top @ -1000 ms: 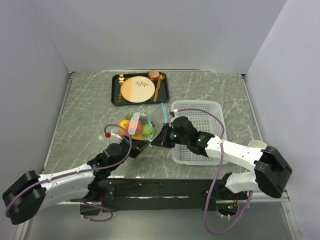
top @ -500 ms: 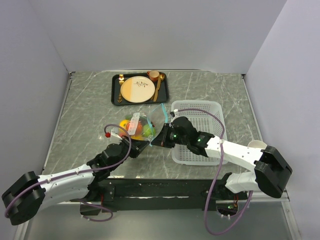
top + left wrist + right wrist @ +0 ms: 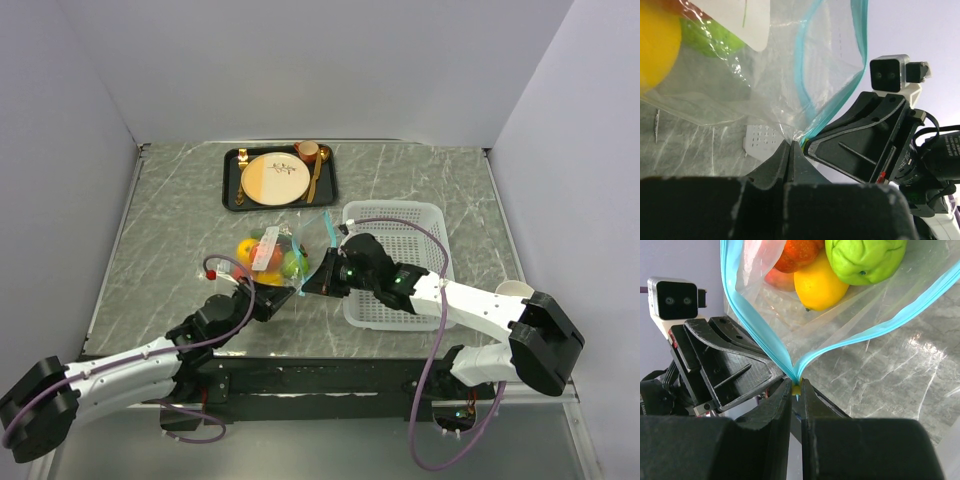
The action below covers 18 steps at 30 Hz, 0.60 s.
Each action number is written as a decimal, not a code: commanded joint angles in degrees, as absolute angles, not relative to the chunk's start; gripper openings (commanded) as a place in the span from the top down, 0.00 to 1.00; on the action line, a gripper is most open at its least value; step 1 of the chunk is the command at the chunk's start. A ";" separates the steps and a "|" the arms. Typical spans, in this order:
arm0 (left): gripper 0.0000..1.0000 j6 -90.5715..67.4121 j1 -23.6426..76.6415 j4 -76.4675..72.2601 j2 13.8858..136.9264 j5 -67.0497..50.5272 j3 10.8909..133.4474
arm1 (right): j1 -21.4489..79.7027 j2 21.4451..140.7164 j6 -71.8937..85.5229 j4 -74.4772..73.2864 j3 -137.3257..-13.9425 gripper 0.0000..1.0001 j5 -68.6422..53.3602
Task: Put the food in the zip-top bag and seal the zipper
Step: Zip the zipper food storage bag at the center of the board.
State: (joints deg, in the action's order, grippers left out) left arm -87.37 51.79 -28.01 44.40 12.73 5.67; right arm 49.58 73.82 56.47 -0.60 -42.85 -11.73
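Left gripper [image 3: 790,146]: fingers pressed together, nipping the lower corner of the zip-top bag [image 3: 272,256] right where the blue strip ends; in the top view it sits at 7 o'clock of the bag.
Right gripper [image 3: 796,385]: fingers closed on the end of the zipper [image 3: 750,320], with a small yellow bit showing between the tips; it sits at 4 o'clock of the bag, tip to tip with the left gripper, just beside it.
Zipper: its two light blue tracks spread apart in a V from the pinched corner, so the mouth is open; in the top view it runs toward 1 o'clock along the bag's right edge.
Zip-top bag: clear, slack, lying on the grey marbled table [image 3: 170,240] near its middle, at 12 o'clock of the two grippers; a white label [image 3: 740,20] is on its face.
Food: inside the bag, bunched at the end away from the pinch: a yellow lemon [image 3: 817,285], a lumpy green fruit [image 3: 865,257] and an orange-red fruit [image 3: 800,255], touching one another.
White mesh basket [image 3: 400,262]: at 3 o'clock of the bag, under the right arm.
Black tray [image 3: 232,165]: at 12 o'clock of the bag, well apart, carrying a cream-and-tan plate [image 3: 275,180].
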 commanded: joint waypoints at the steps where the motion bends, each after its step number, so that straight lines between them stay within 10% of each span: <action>1: 0.99 -86.22 52.03 -26.81 46.66 10.11 5.09 | 47.99 72.07 55.11 1.23 -45.70 0.90 -7.56; 14: 0.99 -86.04 52.03 -31.29 49.84 9.22 5.18 | 47.02 72.60 54.75 1.49 -45.79 0.89 -8.79; 18: 0.85 -86.22 51.94 -32.34 48.96 10.89 5.45 | 47.11 73.04 56.68 3.69 -43.51 0.90 -10.63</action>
